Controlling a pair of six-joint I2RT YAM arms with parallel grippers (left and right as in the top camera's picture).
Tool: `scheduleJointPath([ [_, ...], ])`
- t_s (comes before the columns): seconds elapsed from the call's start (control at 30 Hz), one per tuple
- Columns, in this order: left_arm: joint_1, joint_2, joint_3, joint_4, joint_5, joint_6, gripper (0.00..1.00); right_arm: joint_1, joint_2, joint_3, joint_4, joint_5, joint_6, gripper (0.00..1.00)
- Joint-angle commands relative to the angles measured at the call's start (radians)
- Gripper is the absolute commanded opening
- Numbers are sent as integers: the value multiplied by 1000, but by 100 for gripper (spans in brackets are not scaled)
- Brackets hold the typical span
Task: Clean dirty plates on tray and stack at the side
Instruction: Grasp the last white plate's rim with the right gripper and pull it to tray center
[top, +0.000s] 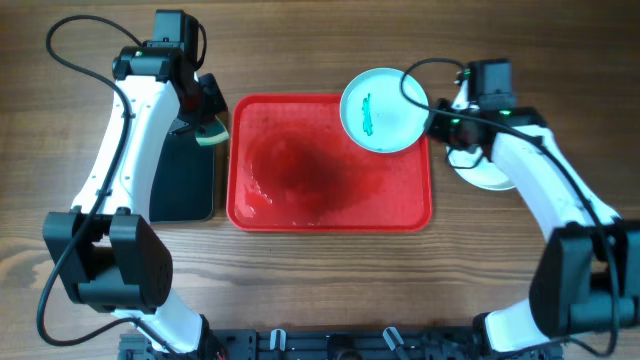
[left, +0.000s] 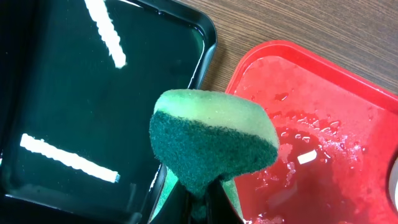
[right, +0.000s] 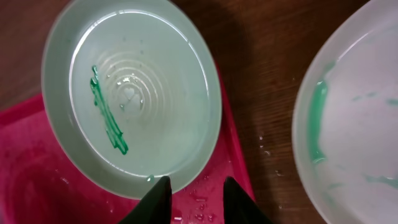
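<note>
A pale turquoise plate (top: 383, 110) with a teal-green smear lies at the red tray's (top: 330, 205) far right corner and overhangs its rim. In the right wrist view the plate (right: 130, 93) is just ahead of my right gripper (right: 197, 190). That gripper is open, its left finger tip at the plate's rim and wet tray (right: 37, 180) showing between the fingers; overhead it (top: 440, 125) is right of the plate. A second smeared plate (right: 354, 124) sits on the table (top: 490, 180) under the right arm. My left gripper (left: 208, 199) is shut on a green sponge (left: 211, 137), which overhead (top: 212, 135) hangs at the red tray's left edge.
A black rectangular tray (top: 185, 185) lies left of the red tray; in the left wrist view (left: 62, 93) it looks wet and reflective. The red tray (left: 323, 124) holds water drops. Wooden table all around.
</note>
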Motion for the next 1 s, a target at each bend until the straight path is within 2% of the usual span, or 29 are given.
scheduleJointPath([
  [0.0,-5,2,-7,4,12,-17,4,47,101,3,42,68,74,28],
  [0.17,-5,2,-7,3,12,-17,4,56,196,3,71,69,72,25],
  [0.33,-5,2,-7,10,12,-17,4,66,200,3,79,59,-21,12],
  [0.4,-5,2,-7,11,12,-17,4,77,200,3,61,-1,-87,4],
  [0.53,-5,2,-7,11,12,-17,4,122,195,11,-28,-176,-167,5],
  [0.67,-5,2,-7,13,12,-16,4,182,168,35,-152,-240,-223,5],
  [0.73,-5,2,-7,16,12,-17,4,199,161,50,-182,-226,-271,30],
  [0.83,-5,2,-7,15,12,-17,4,199,161,74,-163,-120,-340,58],
  [0.87,-5,2,-7,14,12,-17,4,200,161,76,-133,-93,-377,64],
  [0.97,-5,2,-7,14,12,-16,4,200,169,76,-11,-70,-518,66],
])
